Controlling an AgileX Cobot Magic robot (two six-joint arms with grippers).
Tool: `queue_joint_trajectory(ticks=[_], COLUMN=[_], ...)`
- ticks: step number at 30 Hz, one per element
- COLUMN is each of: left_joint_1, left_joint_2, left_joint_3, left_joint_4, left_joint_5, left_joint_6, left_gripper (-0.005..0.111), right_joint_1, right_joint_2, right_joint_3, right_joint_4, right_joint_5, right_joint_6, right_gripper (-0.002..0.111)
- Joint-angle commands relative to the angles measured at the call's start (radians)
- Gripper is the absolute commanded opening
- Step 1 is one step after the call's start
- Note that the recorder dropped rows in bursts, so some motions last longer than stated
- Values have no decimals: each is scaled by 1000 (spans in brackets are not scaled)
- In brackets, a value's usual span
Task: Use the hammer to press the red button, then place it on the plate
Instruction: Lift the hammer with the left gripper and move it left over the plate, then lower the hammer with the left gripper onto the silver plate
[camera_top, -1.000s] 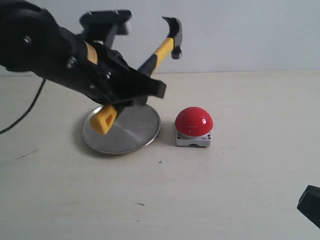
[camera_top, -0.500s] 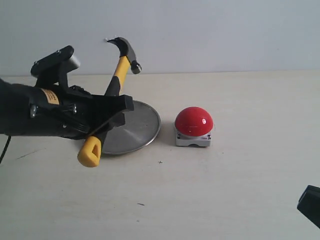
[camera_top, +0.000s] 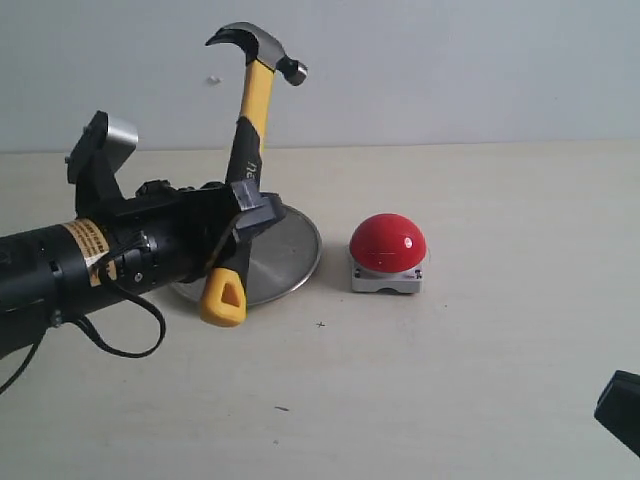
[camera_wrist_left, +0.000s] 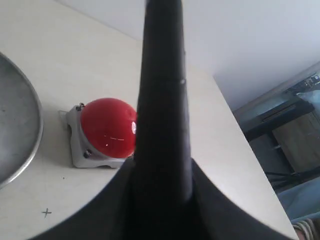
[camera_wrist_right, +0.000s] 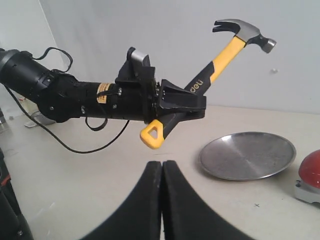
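Observation:
My left gripper (camera_top: 243, 215) is shut on the black handle of the hammer (camera_top: 252, 140) and holds it nearly upright. Its steel head is high above the plate's back, and its yellow end hangs over the front rim of the plate (camera_top: 290, 255). The red button (camera_top: 388, 243) sits on its grey base right of the plate, untouched. In the left wrist view the handle (camera_wrist_left: 162, 100) runs up between the fingers, partly covering the button (camera_wrist_left: 105, 127) beside the plate (camera_wrist_left: 15, 125). My right gripper (camera_wrist_right: 162, 167) is shut and empty, low over the table, facing the hammer (camera_wrist_right: 220, 62) and plate (camera_wrist_right: 247, 155).
A black cable (camera_top: 130, 345) loops under the left arm onto the table. A black part of the right arm (camera_top: 620, 408) shows at the lower right corner. The table meets a pale wall behind, and its side edge (camera_wrist_left: 235, 115) lies beyond the button.
The left arm has dropped and swung left. The hammer has turned from leaning right to nearly upright, so its head moved left, away from above the button. Right gripper unmoved.

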Motion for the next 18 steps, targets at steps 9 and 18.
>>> queue_joint_trajectory(ticks=[9, 18], left_joint_1=[32, 79], left_joint_2=[239, 334], left_joint_3=[-3, -3], left_joint_4=[-109, -107], left_joint_5=[-287, -342], left_joint_6=[-94, -154], left_gripper=[0, 0], right_joint_1=[0, 0], right_joint_2=[-5, -5], right_joint_3=[4, 4], right_joint_4=[-4, -4], right_joint_5=[-1, -1], right_joint_6=[-4, -1], right_gripper=[0, 0])
